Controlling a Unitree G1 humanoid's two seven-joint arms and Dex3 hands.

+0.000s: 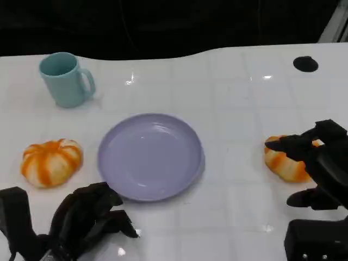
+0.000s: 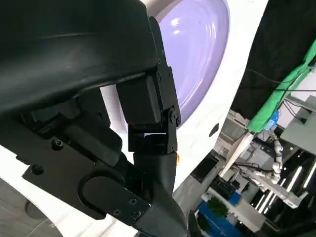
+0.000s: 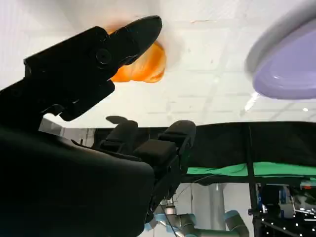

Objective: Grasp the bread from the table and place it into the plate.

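White tabletop spread out below me, and the lavender plate sits bare in the middle of it. To my left lies an orange-and-white striped bread, resting on the tabletop just beside the plate, nothing touching it. Far left at the back, a pale blue mug stands upright. Over on the right, a second striped bread lies on the tabletop, well apart from the plate. My right hand is at that one, fingers spread wide with one fingertip reaching over its top; I cannot tell whether I touch it. My left hand hangs low near the plate's front rim, fingers curled in, holding nothing. A small black disc at the far right.
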